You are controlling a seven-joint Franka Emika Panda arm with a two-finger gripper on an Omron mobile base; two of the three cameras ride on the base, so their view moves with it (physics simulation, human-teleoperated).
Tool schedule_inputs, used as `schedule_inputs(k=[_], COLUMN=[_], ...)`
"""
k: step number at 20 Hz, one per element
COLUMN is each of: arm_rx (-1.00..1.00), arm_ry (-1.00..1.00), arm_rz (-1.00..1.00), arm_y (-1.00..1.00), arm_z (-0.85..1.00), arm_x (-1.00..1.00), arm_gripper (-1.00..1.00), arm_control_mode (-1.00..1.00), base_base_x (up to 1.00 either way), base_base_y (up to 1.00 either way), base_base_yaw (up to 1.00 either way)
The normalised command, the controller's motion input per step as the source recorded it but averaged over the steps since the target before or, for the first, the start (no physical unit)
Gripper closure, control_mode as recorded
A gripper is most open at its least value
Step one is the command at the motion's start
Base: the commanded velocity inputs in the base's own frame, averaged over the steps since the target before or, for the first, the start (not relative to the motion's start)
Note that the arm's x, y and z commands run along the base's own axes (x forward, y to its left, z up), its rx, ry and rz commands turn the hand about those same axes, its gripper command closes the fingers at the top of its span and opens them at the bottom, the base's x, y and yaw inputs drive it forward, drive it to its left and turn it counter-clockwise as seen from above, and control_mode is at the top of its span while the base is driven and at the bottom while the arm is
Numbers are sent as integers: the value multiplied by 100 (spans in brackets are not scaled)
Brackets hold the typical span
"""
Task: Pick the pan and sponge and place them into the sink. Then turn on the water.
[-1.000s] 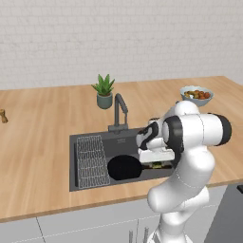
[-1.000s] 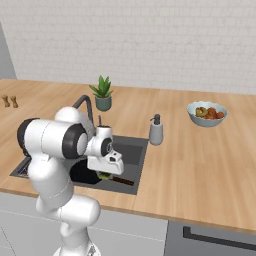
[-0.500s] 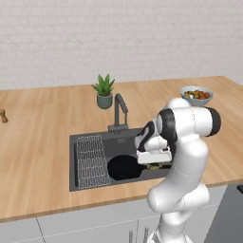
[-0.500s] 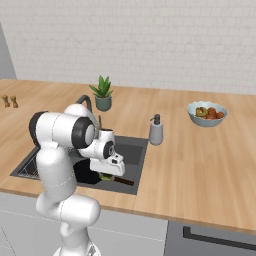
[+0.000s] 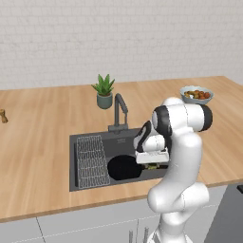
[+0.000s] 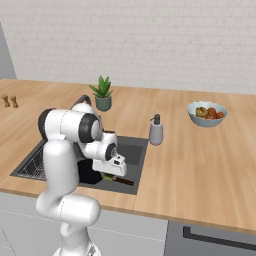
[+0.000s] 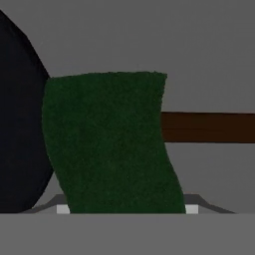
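Wooden counter [image 5: 42,152] surrounds sink [image 5: 85,140]; gripper [image 6: 111,176] holds sponge [image 7: 112,144] above pan [image 5: 124,167].

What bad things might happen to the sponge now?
1. The sponge hangs over the pan handle; dropped here, it may land on the handle and tip sideways.
2. The gripper sits low inside the sink, so the arm might bump the faucet when it lifts out.

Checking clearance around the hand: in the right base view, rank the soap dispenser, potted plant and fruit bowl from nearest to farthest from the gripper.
From the gripper, low over the sink:
1. Soap dispenser, on the counter beside the basin.
2. Potted plant, behind the basin.
3. Fruit bowl, far across the counter.
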Motion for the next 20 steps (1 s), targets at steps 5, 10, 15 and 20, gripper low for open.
schedule_inputs(k=[5,10,15,20], arm_rx=[0,0,0,0], arm_ry=[0,0,0,0], arm_rz=[0,0,0,0], arm_y=[0,2,0,0], arm_z=[-20,-27,-22,-3], arm_x=[19,23,19,3], arm_gripper=[100,100,100,-100], arm_control_mode=[-100,-100,-100,-100], base_base_x=[0,0,0,0], base_base_y=[0,0,0,0], base_base_yaw=[0,0,0,0])
